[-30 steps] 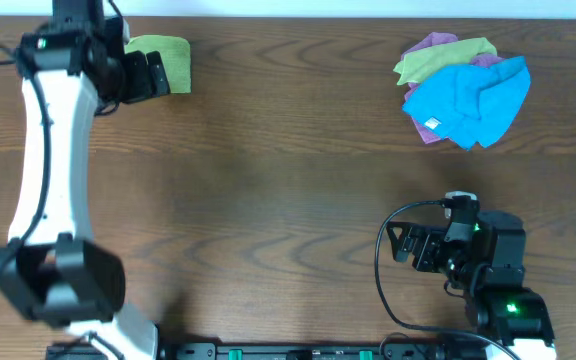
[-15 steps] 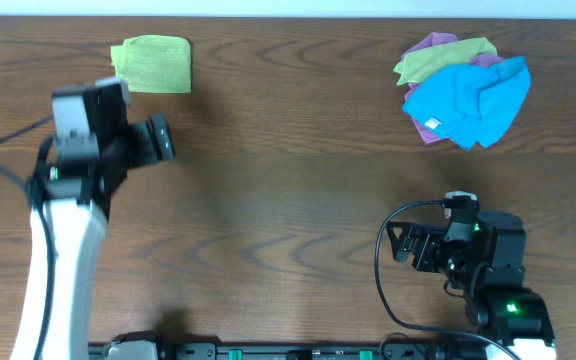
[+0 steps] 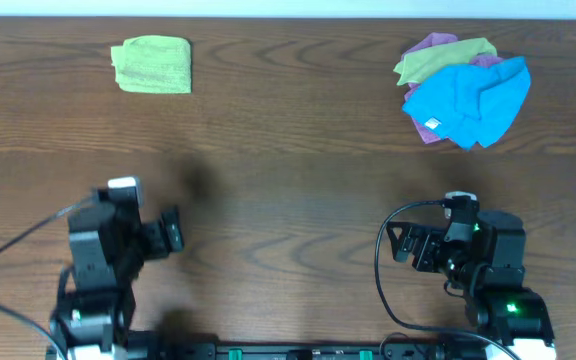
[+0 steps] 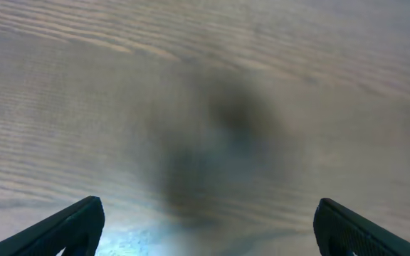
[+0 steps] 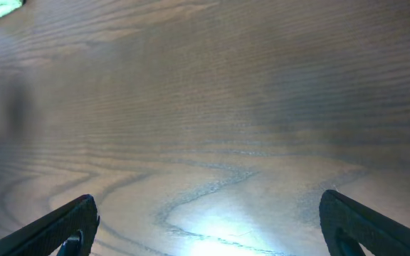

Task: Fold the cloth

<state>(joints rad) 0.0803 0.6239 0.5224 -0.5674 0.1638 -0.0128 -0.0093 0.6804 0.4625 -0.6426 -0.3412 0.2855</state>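
Biggest hazard set by the wide wooden table [image 3: 288, 150] itself: a long reach from the 6 o'clock side up to 1 o'clock, with every chance of arriving off target. Most likely to go wrong at the crumpled heap [image 3: 438, 125] at 1 o'clock, judged to hold the cloth yet to be folded. Blue cloth [image 3: 468, 100] on top, yellow-green cloth [image 3: 446, 55] and purple cloth [image 3: 428, 44] tucked beneath, all touching and overlapping, so easy to pinch two layers at once and drag the bundle rather than one piece. Could also shove the heap toward the far edge at 12 o'clock by coming in low and flat. Lesser worry at 11 o'clock: folded green cloth [image 3: 152, 65], lying flat and looking finished (best left alone), liable to be rumpled by a careless sweep. Smaller still, a black cable loop [image 3: 378, 265] just beside the right gripper [image 3: 400, 245] at 5 o'clock, apt to snag on a quick turn. Jaws there spread wide and holding nothing, judging by the right wrist view. Same for the left gripper [image 3: 173, 232] at 7 o'clock: parted, empty, bare wood below. As for room: open wood through the whole middle, from 9 round to 3 o'clock, ample for spreading and folding. Tight only along 12 o'clock, with heap and folded cloth both near the far edge. Side edges out of view.
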